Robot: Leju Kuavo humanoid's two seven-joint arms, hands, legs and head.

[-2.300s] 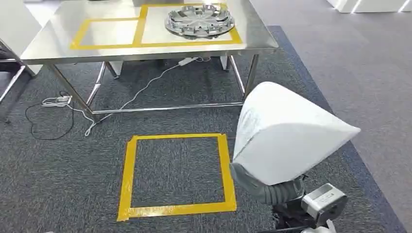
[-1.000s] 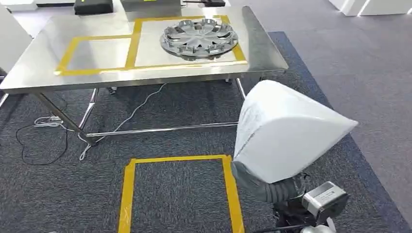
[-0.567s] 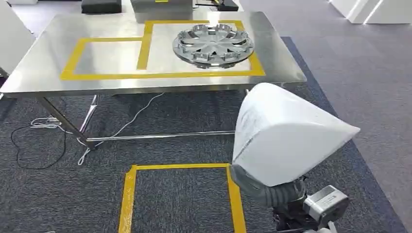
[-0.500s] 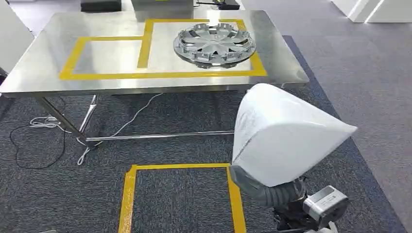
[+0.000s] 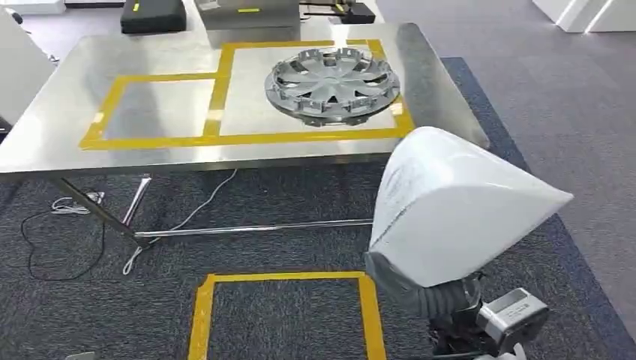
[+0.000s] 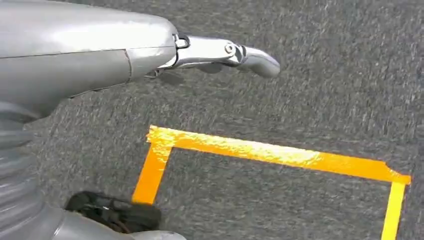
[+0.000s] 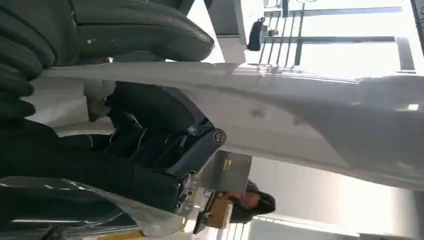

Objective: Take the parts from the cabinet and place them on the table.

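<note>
While we look down from the head view, we see the right robot hand (image 5: 420, 296) holding a large white part (image 5: 457, 210) from below, above the grey carpet (image 5: 75, 315) and just in front of the steel bench (image 5: 150, 154). On the bench a silver wheel cover (image 5: 332, 81) lies inside the right yellow tape rectangle (image 5: 225, 97). A yellow tape square (image 5: 285, 279) marks the carpet near us. In the left wrist view the left robot hand (image 6: 220, 52) holds nothing, its fingers (image 6: 250, 56) stretched out over the carpet.
</note>
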